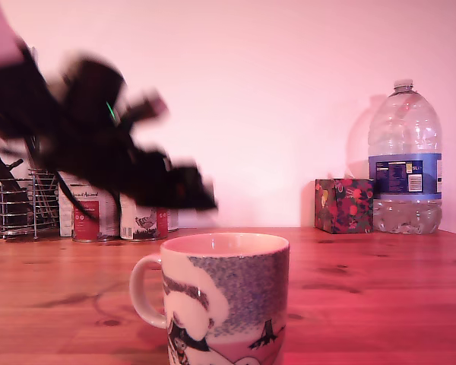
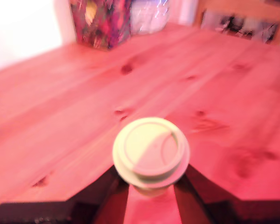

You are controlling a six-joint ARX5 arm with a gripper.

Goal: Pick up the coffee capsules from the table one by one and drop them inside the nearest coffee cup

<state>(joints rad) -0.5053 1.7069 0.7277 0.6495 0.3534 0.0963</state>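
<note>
Now I am carrying a capsule (image 2: 151,151) clamped in my end effector (image 2: 151,193), high above the tabletop (image 2: 224,93). The cup (image 1: 224,296) is standing at the near edge. Next, I judge, comes centring over its mouth before releasing.

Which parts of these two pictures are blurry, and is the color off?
Exterior view: the arm is smeared by motion blur while the coffee cup stays fairly sharp. Wrist view: soft overall, the capsule clearest. Both carry a pink-red cast.
</note>
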